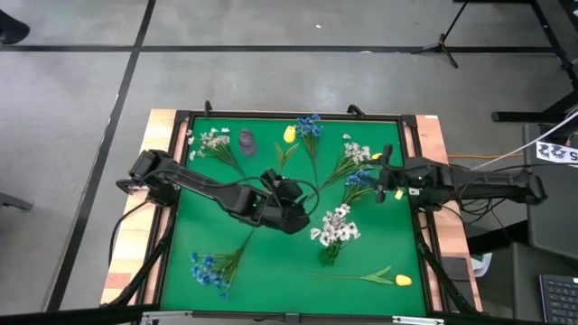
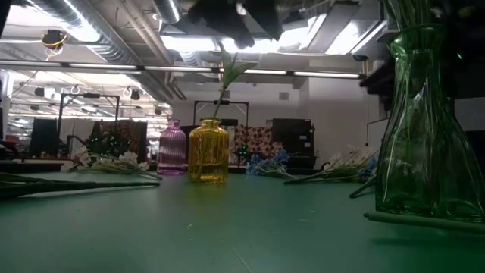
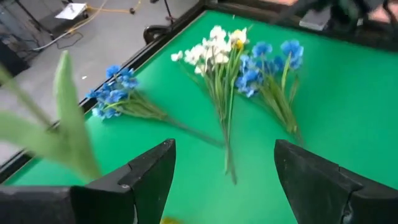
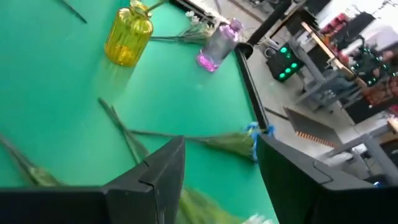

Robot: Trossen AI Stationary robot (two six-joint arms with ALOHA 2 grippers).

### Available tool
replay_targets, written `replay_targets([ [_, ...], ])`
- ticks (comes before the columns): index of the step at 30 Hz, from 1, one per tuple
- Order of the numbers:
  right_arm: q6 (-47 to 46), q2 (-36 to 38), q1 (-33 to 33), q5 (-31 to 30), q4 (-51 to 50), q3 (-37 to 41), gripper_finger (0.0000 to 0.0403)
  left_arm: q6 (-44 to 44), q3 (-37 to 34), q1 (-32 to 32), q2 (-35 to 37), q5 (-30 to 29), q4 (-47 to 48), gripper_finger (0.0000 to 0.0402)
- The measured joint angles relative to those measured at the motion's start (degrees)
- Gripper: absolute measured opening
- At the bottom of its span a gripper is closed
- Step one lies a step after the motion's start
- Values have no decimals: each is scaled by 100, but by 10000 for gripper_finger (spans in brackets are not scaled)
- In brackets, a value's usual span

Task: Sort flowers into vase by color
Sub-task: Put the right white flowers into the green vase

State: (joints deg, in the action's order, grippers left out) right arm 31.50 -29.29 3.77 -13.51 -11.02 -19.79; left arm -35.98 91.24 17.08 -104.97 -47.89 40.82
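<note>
Left pincer [image 1: 291, 200] spread over mid-surface, right pincer [image 1: 383, 173] spread by blue flowers [image 1: 358, 180], yellow bud [image 1: 289, 134] in yellow vase [image 2: 208, 152]

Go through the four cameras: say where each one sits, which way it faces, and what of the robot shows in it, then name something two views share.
High view: overhead, straight down on the green table; both arms, left claw and right claw, open.
Low view: table height, level across toward the room; only dark arm parts at the top.
Left wrist view: over blue and white flowers; its own fingers.
Right wrist view: over the table edge; its own fingers.
Shared: the yellow vase shows in low and right wrist views.
</note>
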Motion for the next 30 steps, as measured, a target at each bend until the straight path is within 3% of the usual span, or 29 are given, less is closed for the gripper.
replay_targets([
  [8, 1066, -2275, 34, 220, -610, -1675, 198, -328, 0, 370, 917, 287, 1358, 266],
  [13, 1689, -3459, 479, 1063, -1042, -2413, 198, -605, 0, 691, 1356, 279, 2023, 266],
  [18, 2457, -4331, 1059, 2103, -1110, -2593, 198, -961, 0, 1000, 1562, 170, 2647, 266],
  [30, 3454, -5275, 1467, 2646, -745, -2593, 198, -2063, 0, 1516, 1595, -121, 3686, 266],
])
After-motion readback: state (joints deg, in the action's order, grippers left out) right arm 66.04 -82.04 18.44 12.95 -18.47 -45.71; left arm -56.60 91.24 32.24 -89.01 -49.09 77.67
